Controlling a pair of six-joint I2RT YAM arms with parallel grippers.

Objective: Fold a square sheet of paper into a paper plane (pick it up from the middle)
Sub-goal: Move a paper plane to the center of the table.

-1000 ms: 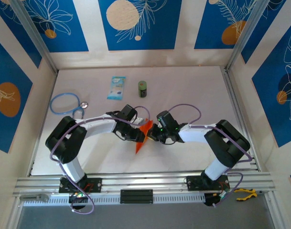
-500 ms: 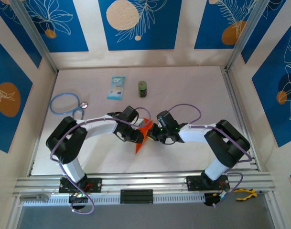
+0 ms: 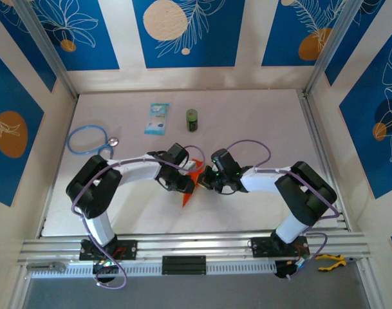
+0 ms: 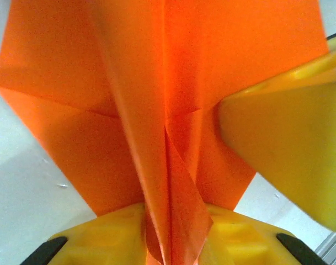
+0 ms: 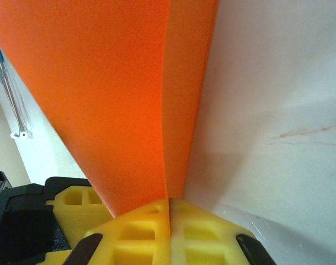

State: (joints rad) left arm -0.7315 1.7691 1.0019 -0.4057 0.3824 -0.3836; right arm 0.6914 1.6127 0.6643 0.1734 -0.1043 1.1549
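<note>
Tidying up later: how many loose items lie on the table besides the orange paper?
3: a light-blue packet at the far middle, a small green can just right of it, and a blue stethoscope far left. The arms could hide something small.

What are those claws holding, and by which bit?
Folded orange paper: the right claw pinches a folded edge, the left claw pinches its middle crease.

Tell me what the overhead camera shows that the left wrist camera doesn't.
Overhead adds the light-blue packet, green can, blue stethoscope and both arms reaching in to mid-table. Left wrist adds a close look at the creases and overlapping layers of the orange paper, pinched in the left gripper. Both share the orange paper and that gripper.
</note>
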